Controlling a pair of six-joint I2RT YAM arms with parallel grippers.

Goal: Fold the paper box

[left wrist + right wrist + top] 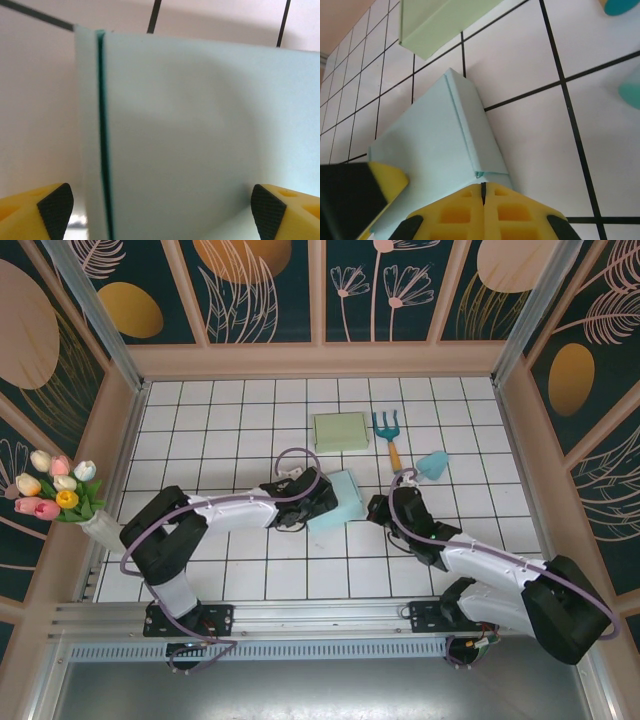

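The light blue paper box lies folded shut on the tiled table, near the middle. My left gripper is at its left side, open. In the left wrist view the box lies between the wide-apart black pads, and a dark seam runs down its left edge. My right gripper is at the box's right side. Its yellow fingers are shut together, and the right gripper holds its tips just off the box's near corner, with nothing between them.
A pale green box lies behind the blue one, with a blue and orange toy rake and a teal scoop to its right. A vase of tulips stands at the left wall. Wooden walls ring the table.
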